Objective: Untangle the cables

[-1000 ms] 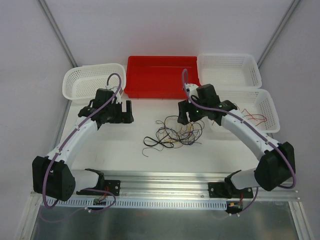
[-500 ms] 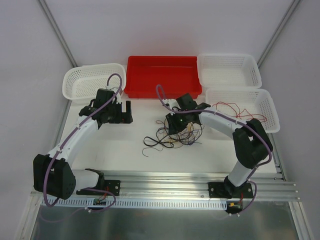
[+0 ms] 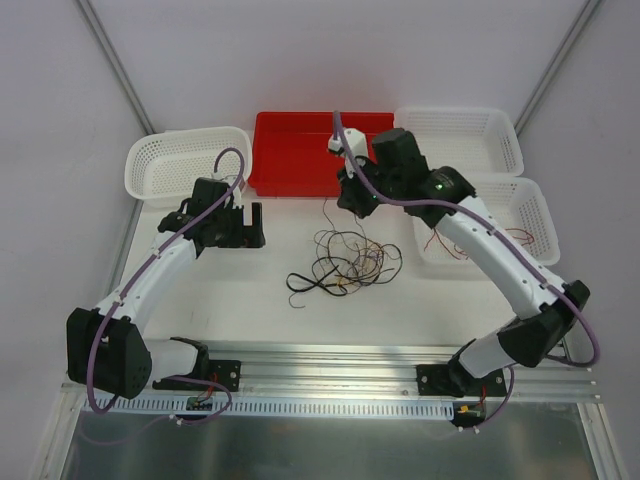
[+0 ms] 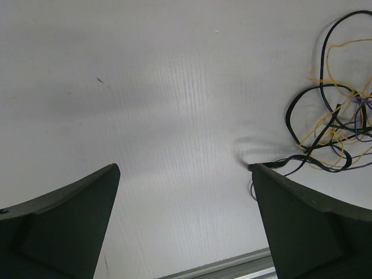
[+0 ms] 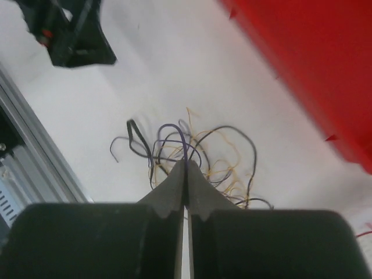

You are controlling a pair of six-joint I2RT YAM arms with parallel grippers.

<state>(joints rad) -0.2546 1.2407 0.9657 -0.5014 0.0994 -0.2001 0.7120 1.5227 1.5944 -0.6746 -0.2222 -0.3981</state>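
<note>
Counter (image 3: pixel 250 295): white and matte, with a metal rail (image 3: pixel 330 360) at 6 o'clock.
Room: pale grey walls.
Containers: red bin (image 3: pixel 300 155) at 12 o'clock. White baskets at 10 (image 3: pixel 185 160), 1 (image 3: pixel 460 135) and 3 o'clock (image 3: pixel 535 215). The last one holds red wires (image 3: pixel 512 237).
Cables (image 3: pixel 345 265): a loose tangle at the counter's middle.
My right claw (image 5: pixel 185 165): closed above the tangle, pinching one purple strand.
My left claw (image 3: pixel 247 222): fingers wide apart, at 10 o'clock of the tangle.
</note>
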